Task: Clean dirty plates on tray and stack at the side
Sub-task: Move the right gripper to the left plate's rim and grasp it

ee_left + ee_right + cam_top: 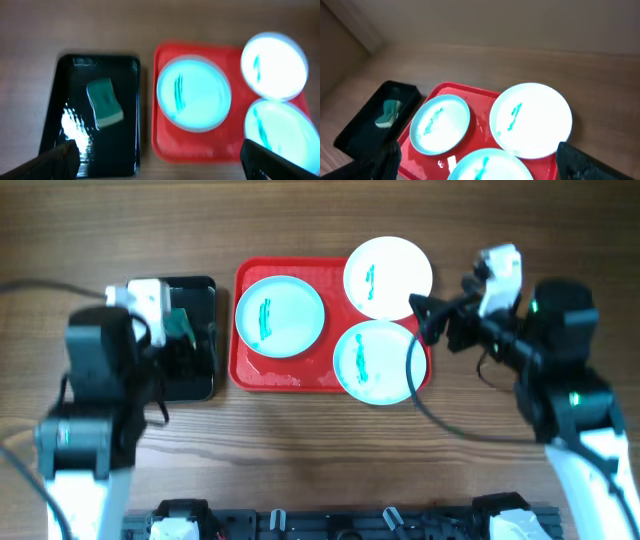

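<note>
- Red tray (247,372): lies flat, 3 plates on it.
- Turq plate (280,316): left side, green smear at ctr.
- White plate (388,277): far-right corner, overhangs rim, smeared.
- 2nd turq plate (375,361): near-right, smeared.

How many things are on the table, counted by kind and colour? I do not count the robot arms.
Pale turquoise round plates: 2
White round plate: 1
Red rectangular plastic tray: 1
Black rectangular tray: 1
Green sponge block: 1
Total: 6
</note>
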Available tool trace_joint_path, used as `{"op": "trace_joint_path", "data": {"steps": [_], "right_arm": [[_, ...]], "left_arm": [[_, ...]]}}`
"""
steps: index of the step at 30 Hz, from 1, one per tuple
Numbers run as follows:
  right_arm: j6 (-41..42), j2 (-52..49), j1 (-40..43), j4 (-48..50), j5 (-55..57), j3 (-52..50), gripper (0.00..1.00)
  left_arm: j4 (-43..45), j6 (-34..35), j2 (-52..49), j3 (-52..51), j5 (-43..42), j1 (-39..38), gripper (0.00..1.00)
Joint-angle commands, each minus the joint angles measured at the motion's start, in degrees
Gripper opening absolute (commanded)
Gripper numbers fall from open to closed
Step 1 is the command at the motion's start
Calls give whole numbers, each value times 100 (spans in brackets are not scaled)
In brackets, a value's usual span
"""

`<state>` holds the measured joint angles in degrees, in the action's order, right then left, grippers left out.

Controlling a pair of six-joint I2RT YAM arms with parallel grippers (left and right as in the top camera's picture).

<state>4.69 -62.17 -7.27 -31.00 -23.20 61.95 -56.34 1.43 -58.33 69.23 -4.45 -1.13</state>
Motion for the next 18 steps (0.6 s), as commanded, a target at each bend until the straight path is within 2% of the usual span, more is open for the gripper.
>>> {"op": "trace_joint_path", "data": {"steps": [1,3,5,7,11,12,13,14,15,17,18], "right_arm": [[-358,-962,-24,-1093,-238,1193,100],[-505,-1443,-24,-1779,-232,1725,100],[-616,-1917,-22,-2085,-219,2011,100],[-610,-2135,-22,-1915,-216,2009,100],[157,-2559,-24,-1786,-570,2006,100],[55,-2673,-68,-1738,-737,2006,100],[-13,-2728,-118,-1714,-780,2006,98],[85,-2859,-356,-1600,-601,2009,91],[448,-2981,-605,-1484,-186,2013,86],[721,-3130,-866,-1353,39,2033,81],[846,-3202,-968,-1305,118,2057,79]], "left_arm": [[-785,92,-951,944,-345,-9,100],[-1126,92,-1384,1257,-501,-11,100],[-1060,92,-1773,1307,-514,-11,100],[-1025,98,-2050,1307,-531,-11,100],[-1010,96,-2483,1307,-1040,-11,100],[-994,96,-2592,1307,-1119,-11,100],[-975,96,-2658,1307,-1233,-11,100],[-933,66,-2734,1307,-1386,-11,100],[-710,623,-2734,1309,-680,33,99],[-610,1825,-2728,1314,116,216,100],[-601,2024,-2728,1318,197,304,100]]}}
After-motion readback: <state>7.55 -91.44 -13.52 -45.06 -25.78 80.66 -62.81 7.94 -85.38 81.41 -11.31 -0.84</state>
